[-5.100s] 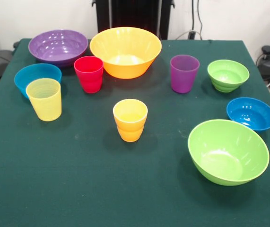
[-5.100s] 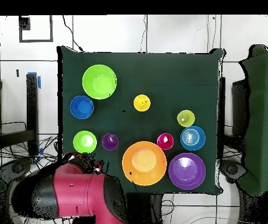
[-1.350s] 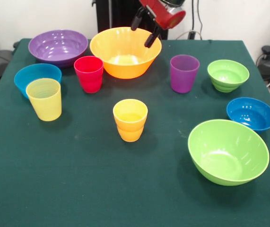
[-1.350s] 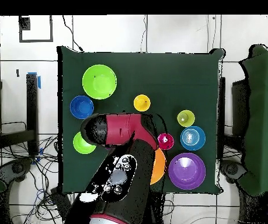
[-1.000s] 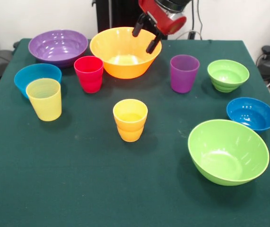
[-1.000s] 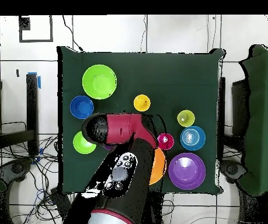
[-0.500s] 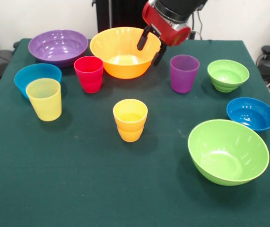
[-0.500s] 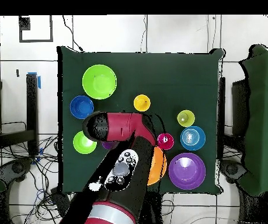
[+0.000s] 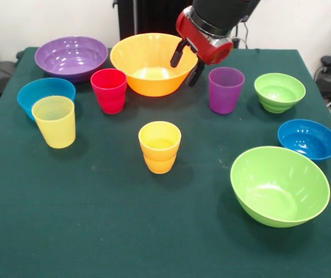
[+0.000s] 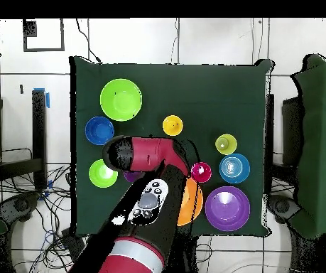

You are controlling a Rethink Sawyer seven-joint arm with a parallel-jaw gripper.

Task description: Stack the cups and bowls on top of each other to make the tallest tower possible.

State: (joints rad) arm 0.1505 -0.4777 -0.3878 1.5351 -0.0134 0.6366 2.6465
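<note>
The pincer (image 9: 188,65) hangs spread and empty between the orange bowl (image 9: 153,63) and the upright purple cup (image 9: 225,90), which seems nearer, just to its side.

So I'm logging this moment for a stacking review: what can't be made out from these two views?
- Overhead view: the arm covers the purple cup and much of the large orange bowl.
- Front view: the pale yellow cup hides the near side of the small blue bowl behind it.
- Front view: the arm leaves the top edge; only the gripper, fingers apart, shows.
</note>
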